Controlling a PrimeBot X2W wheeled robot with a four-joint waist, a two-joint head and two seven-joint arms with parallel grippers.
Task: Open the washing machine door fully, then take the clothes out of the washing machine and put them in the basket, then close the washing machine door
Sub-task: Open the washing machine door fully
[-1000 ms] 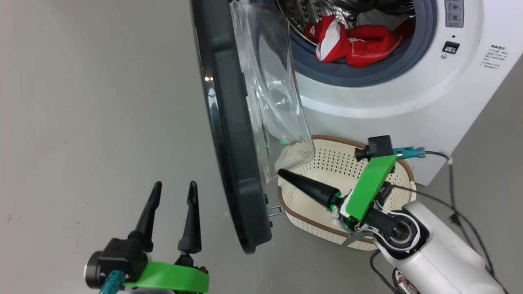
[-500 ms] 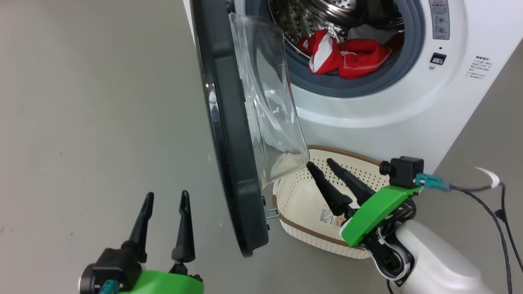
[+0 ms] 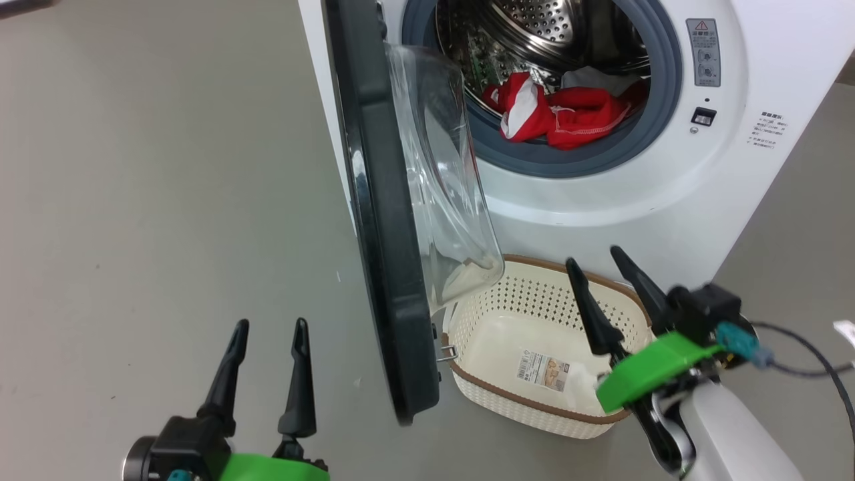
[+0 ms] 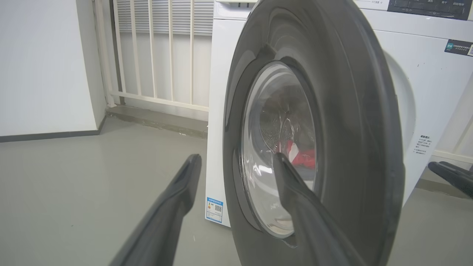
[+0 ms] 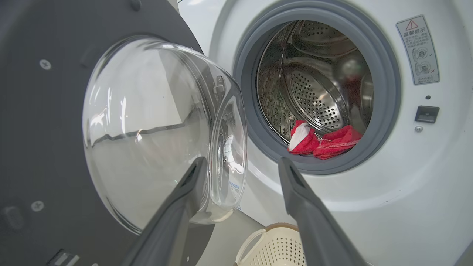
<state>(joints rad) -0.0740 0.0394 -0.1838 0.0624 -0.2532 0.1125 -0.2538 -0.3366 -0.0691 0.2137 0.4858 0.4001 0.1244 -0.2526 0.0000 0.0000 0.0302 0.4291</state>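
step 1 of 3 looks done: washing machine door (image 3: pixel 384 267) open | clothes (image 3: pixel 574 120) inside washing machine (image 3: pixel 601 200) | basket (image 3: pixel 528 297) at its foot | left gripper (image 3: pixel 271 324), right gripper (image 3: pixel 593 256) wide, empty

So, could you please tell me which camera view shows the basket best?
The head view: it looks down into the basket, showing its rim, perforated walls and the sticker on its floor, though the right gripper crosses its right end. The right wrist view catches the basket at its bottom edge: a white handle and some perforated wall.
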